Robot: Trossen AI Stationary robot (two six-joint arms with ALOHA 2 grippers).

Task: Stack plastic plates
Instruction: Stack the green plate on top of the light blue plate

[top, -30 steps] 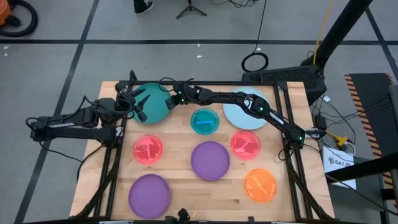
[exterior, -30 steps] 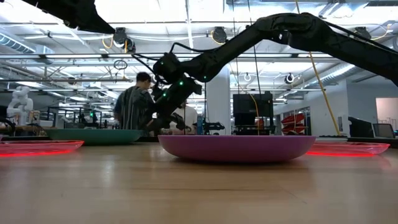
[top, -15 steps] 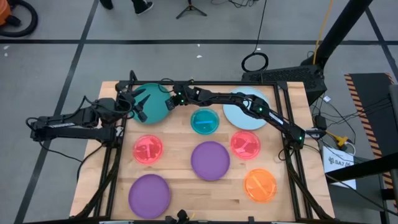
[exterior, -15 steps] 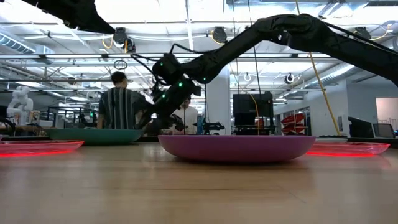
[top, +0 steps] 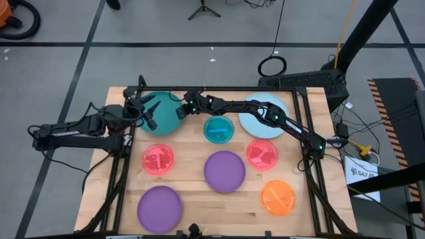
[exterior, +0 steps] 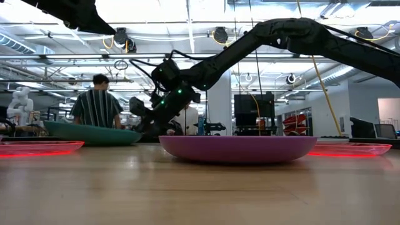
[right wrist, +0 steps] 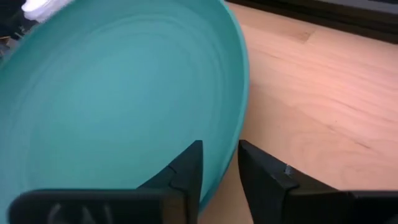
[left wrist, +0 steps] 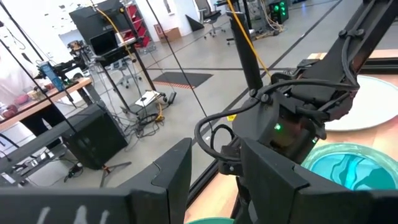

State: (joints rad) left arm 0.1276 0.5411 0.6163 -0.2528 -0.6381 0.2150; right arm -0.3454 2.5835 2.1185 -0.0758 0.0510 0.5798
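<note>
Eight plates lie spread over our wooden desk [top: 192, 176]. Nearest the front edge sit a purple plate [top: 159, 206] and an orange plate [top: 277, 197]; behind them come a pink-red plate [top: 158, 159], a second purple plate [top: 224, 170] and another pink-red plate [top: 262, 154]. Farther back a small cyan plate [top: 218, 129] rests between the dark green plate [top: 161, 113] and the light blue plate [top: 257, 119], which our right arm partly covers. Our right pincer [right wrist: 219, 168] reaches across the back of the desk and is closing around the green plate's rim, one finger inside the dish and one outside it. In the low view that plate [exterior: 94, 133] sits tilted, its far side raised off the wood. Our left pincer [top: 150, 109] hovers over the green plate's left part with its fingers spread apart, holding nothing. Beyond the desk a person [exterior: 95, 106] in a striped shirt stands in the room.
</note>
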